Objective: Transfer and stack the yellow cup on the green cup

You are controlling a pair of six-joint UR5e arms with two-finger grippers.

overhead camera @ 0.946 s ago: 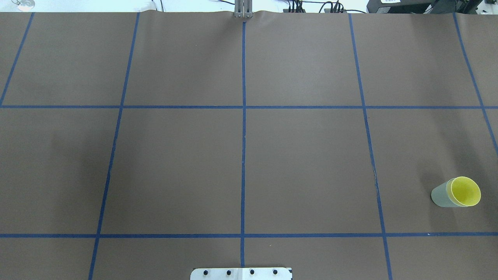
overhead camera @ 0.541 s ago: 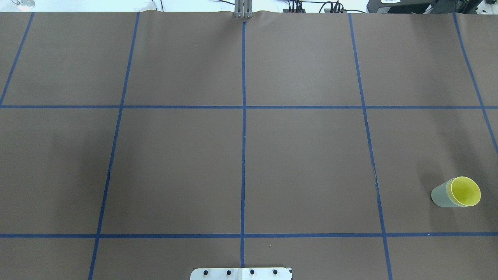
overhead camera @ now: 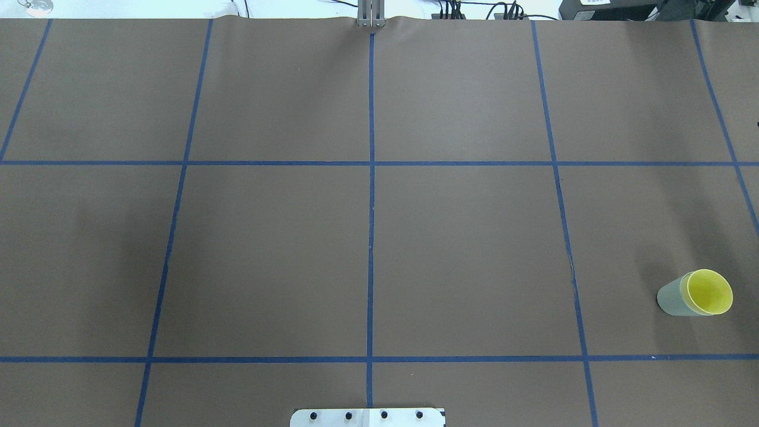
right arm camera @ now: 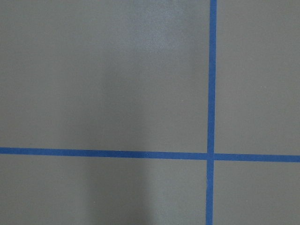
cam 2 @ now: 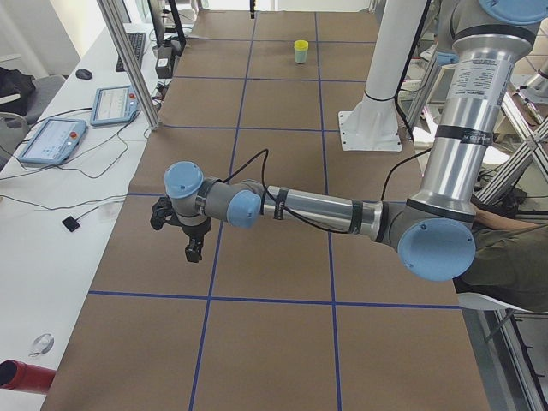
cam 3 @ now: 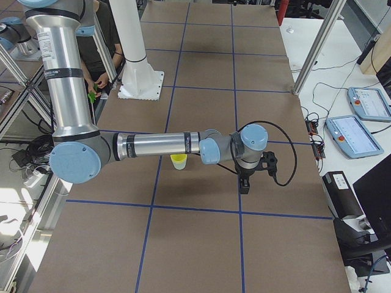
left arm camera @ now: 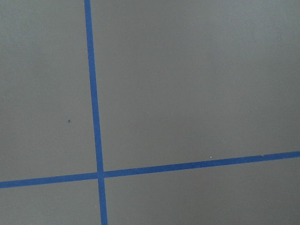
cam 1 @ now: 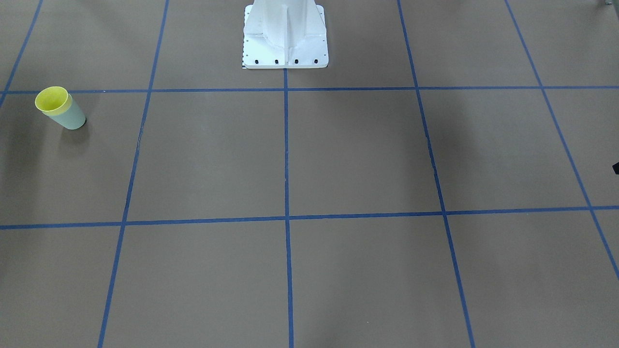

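Note:
The yellow cup [overhead camera: 710, 292] sits nested inside the green cup [overhead camera: 670, 299], upright on the brown table near its right end. The pair also shows at the left of the front-facing view, yellow cup [cam 1: 52, 99] in green cup [cam 1: 73, 119]. My left gripper [cam 2: 193, 253] hangs low over the table's left end, far from the cups; it shows only in the exterior left view, and it is open. My right gripper [cam 3: 244, 185] hangs just beyond the cups [cam 3: 178, 161]; it is open too. Both wrist views show only bare table and blue tape.
The robot's white pedestal [cam 1: 285, 34] stands at the table's near-middle edge. Blue tape lines divide the brown table [overhead camera: 462, 249] into squares. Touch panels [cam 2: 51, 137] and cables lie on side benches. A person [cam 3: 98, 61] stands behind the pedestal.

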